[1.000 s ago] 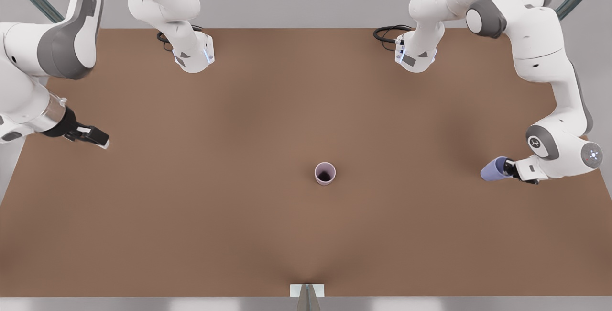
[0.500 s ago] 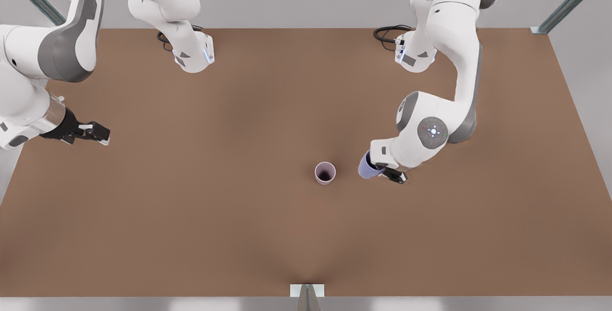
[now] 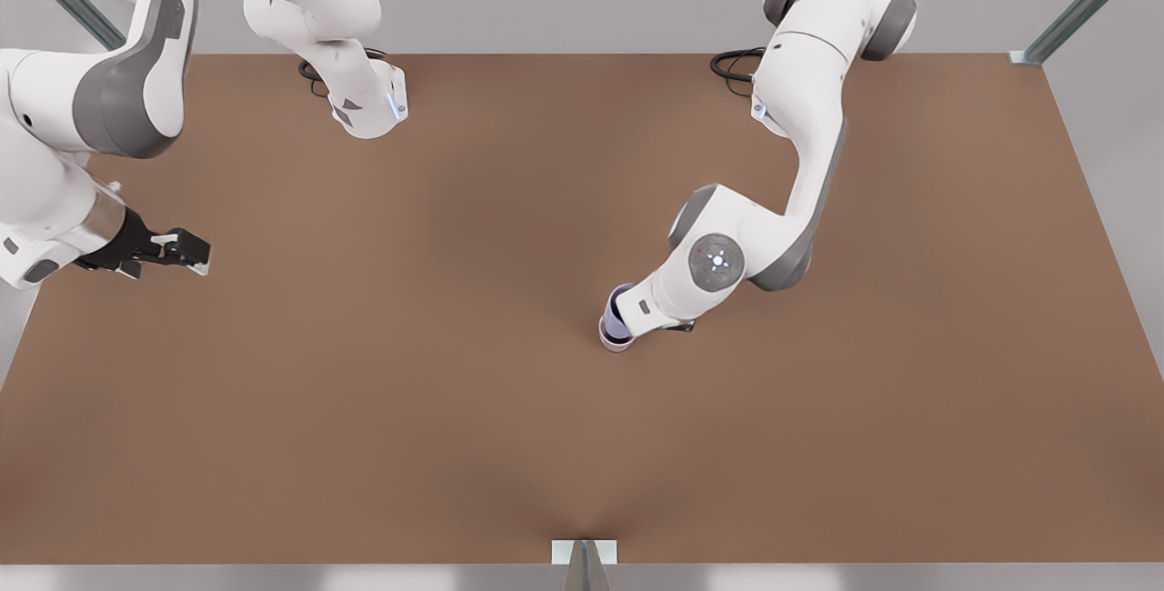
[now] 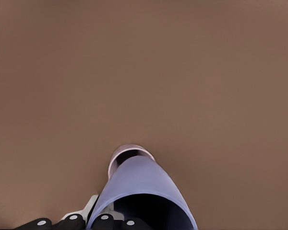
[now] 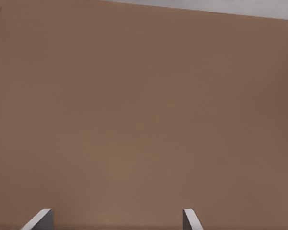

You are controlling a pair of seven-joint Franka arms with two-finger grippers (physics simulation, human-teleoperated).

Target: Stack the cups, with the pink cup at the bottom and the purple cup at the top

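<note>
The left end effector [image 3: 657, 325] sat near the middle of the brown table [image 3: 455, 409], pinching the purple cup [image 3: 619, 318] by its rim. In the front view that cup hung directly over the pink cup [image 3: 617, 343], whose pale rim peeked out beneath it; the purple base seemed to be entering the pink mouth, though the arm's wrist covered much of the pair and contact could not be confirmed. In the left wrist view the purple cup [image 4: 141, 196] tapered away from the camera toward the pink cup [image 4: 129, 154], with two black fingers [image 4: 101, 221] visible at its near rim and the pink rim ringing the far end.

The right end effector [image 3: 186, 255] waited at the front view's left edge of the table, well apart from both cups. Its fingers [image 5: 38, 219] stood spread wide in the right wrist view, with bare table between them and nothing in their grasp
</note>
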